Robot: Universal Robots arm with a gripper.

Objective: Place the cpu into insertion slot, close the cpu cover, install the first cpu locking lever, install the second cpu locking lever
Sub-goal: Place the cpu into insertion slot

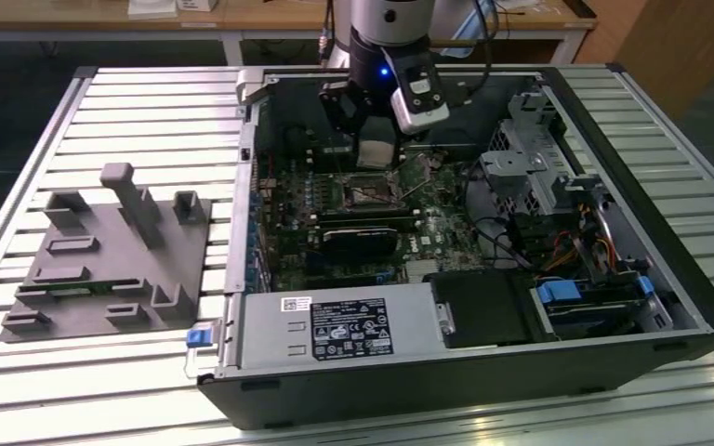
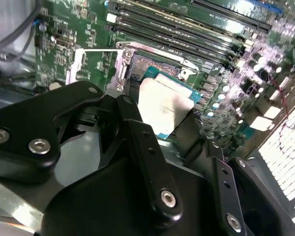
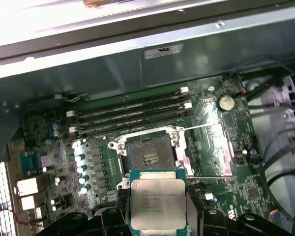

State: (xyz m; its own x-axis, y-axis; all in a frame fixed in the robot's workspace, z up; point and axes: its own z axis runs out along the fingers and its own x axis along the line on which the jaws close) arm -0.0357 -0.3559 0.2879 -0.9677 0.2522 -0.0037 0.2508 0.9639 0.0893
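Holding cpu [image 3: 156, 206] clamped in gripper [image 3: 157, 196], just short of the empty insertion slot [image 3: 150, 156]; cpu cover [image 3: 189, 160] flipped open beside it.

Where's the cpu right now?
In the first wrist view the cpu is clamped in the end effector, just beside the empty slot on the motherboard.

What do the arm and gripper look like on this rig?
The arm is silver-grey and rounded with black sections, a small blue light and a pale grey camera block near the wrist. The gripper is black, with jointed linkage fingers studded with silver screws.
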